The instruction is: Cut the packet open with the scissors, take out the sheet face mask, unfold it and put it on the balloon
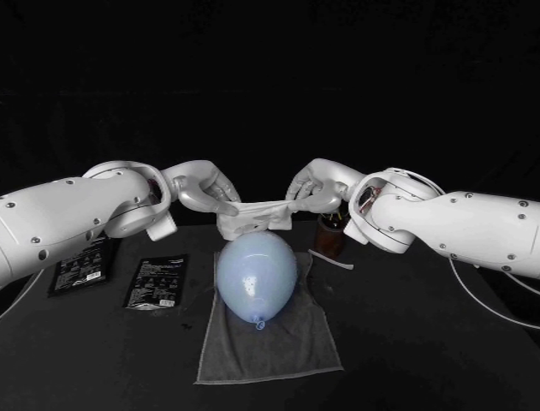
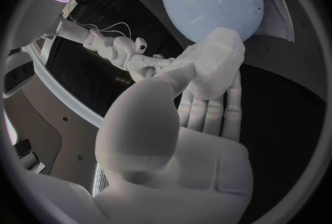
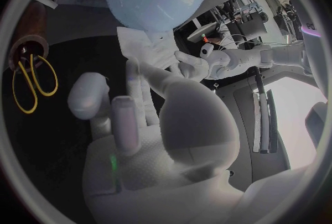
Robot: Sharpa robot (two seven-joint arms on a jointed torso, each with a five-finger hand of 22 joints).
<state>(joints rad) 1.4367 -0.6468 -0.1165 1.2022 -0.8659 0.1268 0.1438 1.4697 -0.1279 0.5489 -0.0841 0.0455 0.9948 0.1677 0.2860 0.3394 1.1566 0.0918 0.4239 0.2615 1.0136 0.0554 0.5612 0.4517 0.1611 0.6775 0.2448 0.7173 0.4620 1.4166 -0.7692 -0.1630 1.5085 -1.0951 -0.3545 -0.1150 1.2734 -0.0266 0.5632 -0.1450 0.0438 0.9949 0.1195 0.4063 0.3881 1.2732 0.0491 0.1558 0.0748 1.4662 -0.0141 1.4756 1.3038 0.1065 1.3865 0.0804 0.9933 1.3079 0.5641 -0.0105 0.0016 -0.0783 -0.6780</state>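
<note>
Two grips: left hand (image 1: 205, 193) and right hand (image 1: 311, 189) each pinched limp, crumpled white sheet mask (image 1: 252, 217) at 12 o'clock of glossy pale-blue ovoid balloon (image 1: 258, 274).

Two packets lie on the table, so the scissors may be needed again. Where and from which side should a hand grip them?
Take the scissors by their yellow handle loops, coming from above: they stand in the brown cup, blades hidden inside, loops sticking out. The right hand is nearer, but it and the left hand hold the mask.
</note>
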